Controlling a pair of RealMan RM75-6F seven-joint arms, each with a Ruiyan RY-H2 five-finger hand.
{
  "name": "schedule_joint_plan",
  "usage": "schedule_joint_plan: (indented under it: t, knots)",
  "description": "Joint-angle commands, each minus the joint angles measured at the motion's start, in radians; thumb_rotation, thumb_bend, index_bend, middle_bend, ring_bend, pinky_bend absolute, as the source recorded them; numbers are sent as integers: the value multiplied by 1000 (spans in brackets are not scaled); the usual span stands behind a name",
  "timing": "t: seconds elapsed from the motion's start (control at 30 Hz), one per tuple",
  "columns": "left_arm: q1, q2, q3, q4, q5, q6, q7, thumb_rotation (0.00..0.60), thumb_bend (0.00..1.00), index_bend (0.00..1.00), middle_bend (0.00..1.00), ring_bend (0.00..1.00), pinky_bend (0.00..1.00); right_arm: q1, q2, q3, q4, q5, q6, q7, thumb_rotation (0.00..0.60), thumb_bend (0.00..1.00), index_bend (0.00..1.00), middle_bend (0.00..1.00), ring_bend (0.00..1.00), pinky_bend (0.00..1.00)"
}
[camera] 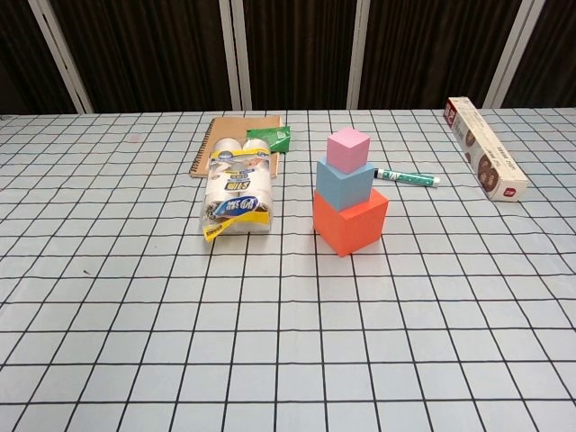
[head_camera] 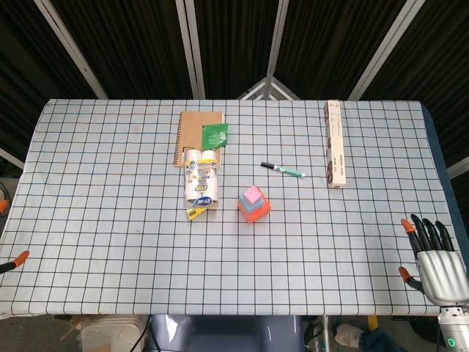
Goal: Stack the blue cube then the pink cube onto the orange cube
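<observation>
Stack: the orange cube (camera: 350, 221) sits on the checked table (camera: 135, 360) near its middle; the blue cube (camera: 343, 183) rests on it, turned a little, and the pink cube (camera: 348, 148) rests on the blue one.
Stack from above: the head view shows the same three as nested squares, pink (head_camera: 253, 195) innermost, blue showing only as a thin edge around it.
Right hand: the right hand (head_camera: 438, 265) lies at the table's edge at about 4 o'clock from the stack, well apart from it, fingers spread and straight, holding nothing.
Left hand: only two orange fingertips show at the left edge, at about 8 o'clock from the stack; whether the left hand is open or closed cannot be told.
Head view only: both hands appear here alone.
Chest view only: the heights of the cubes and their side faces are seen here; no hand shows in it.
Pen: a green pen (camera: 407, 177) lies on the table just beyond the stack, at about 2 o'clock, close to it but apart.
Rolls: a wrapped pack of rolls (camera: 238, 191) lies at 9 o'clock from the stack, near it.
Notebook: a brown spiral notebook (head_camera: 198, 136) lies at 11 o'clock, its near end under the pack, with a green packet (head_camera: 215, 135) on its right side.
Box: a long narrow box (camera: 485, 159) lies at 2 o'clock, well apart, past the pen.
In the way: nothing stands between either camera and the stack.
</observation>
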Motion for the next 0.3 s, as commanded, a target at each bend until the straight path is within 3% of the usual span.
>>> schedule_joint_plan:
  t: [0.03,0.3]
  knots:
    - [1,1,0,0,1,1,-1,600,121,85,0,0,0,-19,-13,20,30,11,-35,25,600,280,0,0,0,0]
    - [-7,-6,4,3,18,-4,12,600,120,84,0,0,0,-42,-27,66,46,-35,-30,32,600,280,0,0,0,0]
